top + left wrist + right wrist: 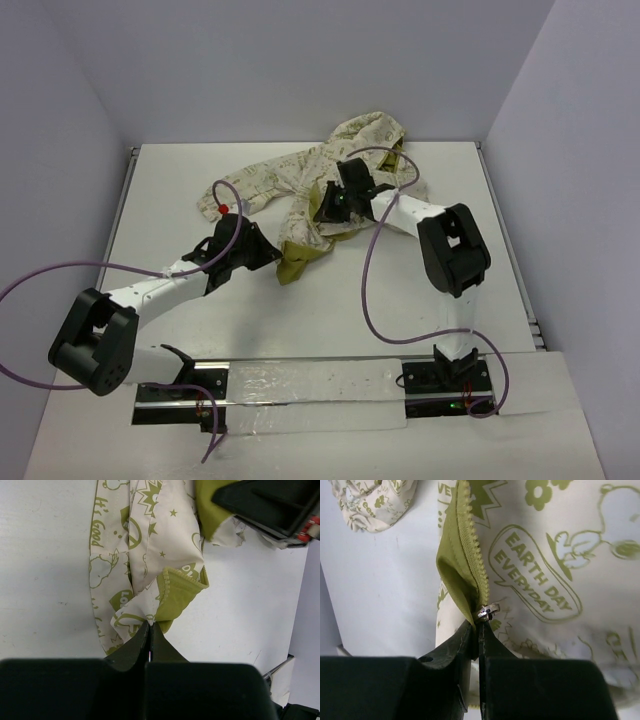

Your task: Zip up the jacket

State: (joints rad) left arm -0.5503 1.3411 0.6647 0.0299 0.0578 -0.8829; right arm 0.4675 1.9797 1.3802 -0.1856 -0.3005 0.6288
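Note:
The jacket [300, 175], cream with olive-green print and olive lining, lies crumpled at the back middle of the table. My left gripper [150, 624] is shut on the jacket's bottom hem corner [167, 597], where the olive lining folds out; it shows in the top view [268, 255]. My right gripper [481, 622] is shut on the metal zipper pull [489, 611] at the end of the olive zipper teeth [470, 540]; in the top view it sits over the jacket's middle [335, 205].
The jacket's hood [370, 130] lies toward the back wall and a sleeve [225, 195] stretches left. Purple cables [375, 290] loop over the table. White walls enclose the table on three sides.

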